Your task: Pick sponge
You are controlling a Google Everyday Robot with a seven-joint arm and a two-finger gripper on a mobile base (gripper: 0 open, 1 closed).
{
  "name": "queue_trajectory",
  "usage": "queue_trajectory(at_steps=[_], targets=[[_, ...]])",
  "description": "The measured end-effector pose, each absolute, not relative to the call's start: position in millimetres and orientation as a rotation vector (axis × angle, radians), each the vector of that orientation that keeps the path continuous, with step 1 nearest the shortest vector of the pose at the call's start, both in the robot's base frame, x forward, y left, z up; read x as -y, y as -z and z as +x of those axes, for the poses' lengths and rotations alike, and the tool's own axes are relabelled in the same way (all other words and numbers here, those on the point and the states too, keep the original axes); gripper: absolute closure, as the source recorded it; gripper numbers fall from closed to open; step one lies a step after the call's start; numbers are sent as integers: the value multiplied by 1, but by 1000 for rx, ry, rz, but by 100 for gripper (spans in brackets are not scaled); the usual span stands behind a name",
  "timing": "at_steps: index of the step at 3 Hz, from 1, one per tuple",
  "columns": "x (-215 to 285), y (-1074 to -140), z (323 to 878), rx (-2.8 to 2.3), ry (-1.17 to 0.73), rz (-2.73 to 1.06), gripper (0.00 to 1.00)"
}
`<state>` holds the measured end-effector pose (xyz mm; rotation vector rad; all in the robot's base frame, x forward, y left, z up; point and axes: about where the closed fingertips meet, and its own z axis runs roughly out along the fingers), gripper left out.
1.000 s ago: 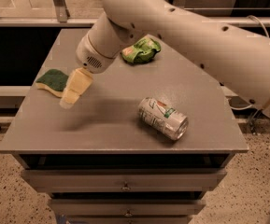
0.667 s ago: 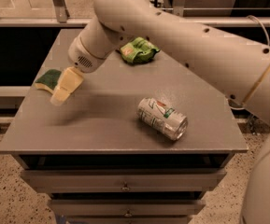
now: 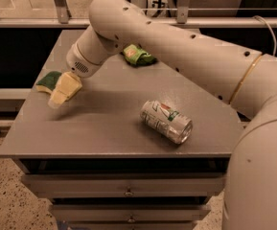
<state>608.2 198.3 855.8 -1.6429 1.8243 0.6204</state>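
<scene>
The sponge (image 3: 47, 80), dark green on top with pale yellow foam below, lies at the left edge of the grey table (image 3: 104, 123). My pale yellow gripper (image 3: 60, 96) hangs over the table just right of and in front of the sponge, partly covering its near right side. It points down and to the left. The big white arm reaches in from the right across the table's back.
A silver drink can (image 3: 167, 121) lies on its side near the table's front right. A bright green snack bag (image 3: 138, 55) lies at the back, half behind the arm. Drawers sit under the tabletop. The table's left edge is right beside the sponge.
The arm has swung further left and the gripper has moved closer to the sponge, now overlapping its right side. The can and bag have not moved.
</scene>
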Motion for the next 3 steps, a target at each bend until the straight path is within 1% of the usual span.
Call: queue_trajectory(at_steps=[1, 3], targets=[[-199, -845, 615, -1847, -611, -1626, 15], [-191, -843, 623, -1858, -591, -1568, 62]])
